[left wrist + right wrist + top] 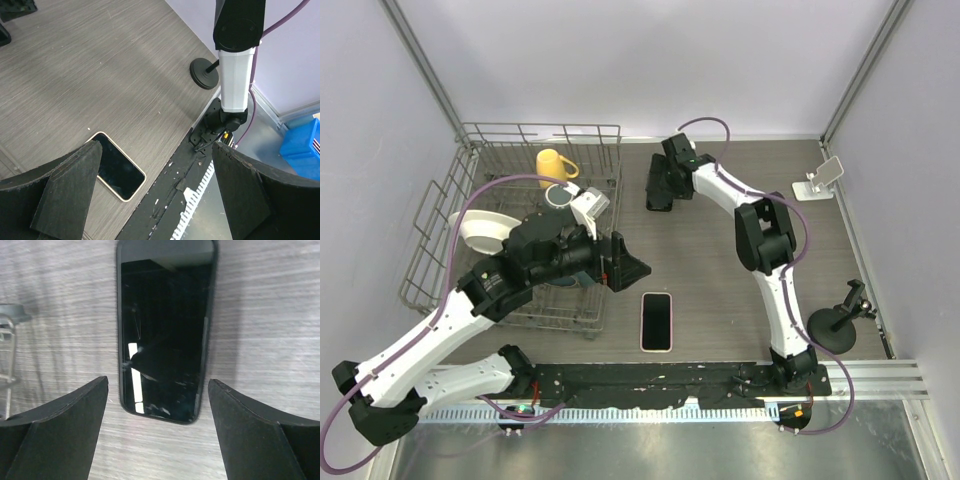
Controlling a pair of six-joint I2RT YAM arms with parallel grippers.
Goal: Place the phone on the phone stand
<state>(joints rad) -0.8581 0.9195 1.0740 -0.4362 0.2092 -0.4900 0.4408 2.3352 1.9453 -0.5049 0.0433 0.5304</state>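
A phone with a cream rim (657,322) lies flat, screen up, near the table's front edge; it also shows in the left wrist view (117,167). My left gripper (635,268) is open and empty, up and to the left of it (156,150). A second phone, dark with a black case (165,335), lies flat at the back of the table. My right gripper (660,195) hovers over it, open and empty, with one finger on each side of the phone's near end (157,385). The white phone stand (820,180) stands empty at the back right.
A wire dish rack (440,215) at the left holds a yellow mug (554,164) and a white dish (485,230). A black round-based holder (838,322) stands at the front right, also in the left wrist view (204,73). A black rail (670,380) runs along the near edge.
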